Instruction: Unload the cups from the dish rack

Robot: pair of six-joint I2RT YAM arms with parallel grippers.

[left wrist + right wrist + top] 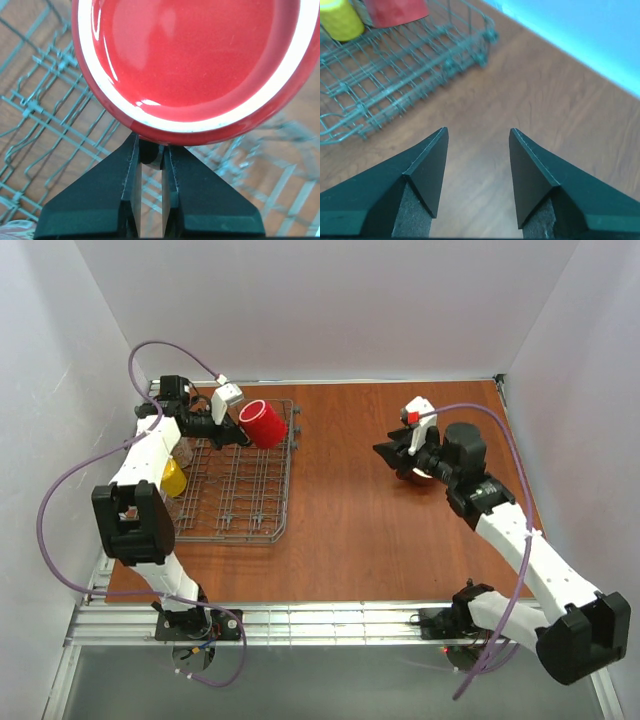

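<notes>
My left gripper (240,430) is shut on the plain red mug (263,423) and holds it on its side above the far right part of the grey wire dish rack (250,530). In the left wrist view the mug's round red end (195,65) fills the top, and my left gripper (150,150) pinches its lower edge over the rack wires (50,125). A yellow mug (172,478) sits at the rack's left side. My right gripper (392,458) is open and empty over the bare table. The right wrist view shows my right gripper (477,137), the rack (395,75), yellow mug (340,20) and red mug (395,11).
A patterned cup (183,450) shows partly under the left arm in the rack; a bit of it shows in the left wrist view (15,231). White walls close the table on three sides. A dark red object (420,476) with a white rim lies mostly hidden under the right wrist.
</notes>
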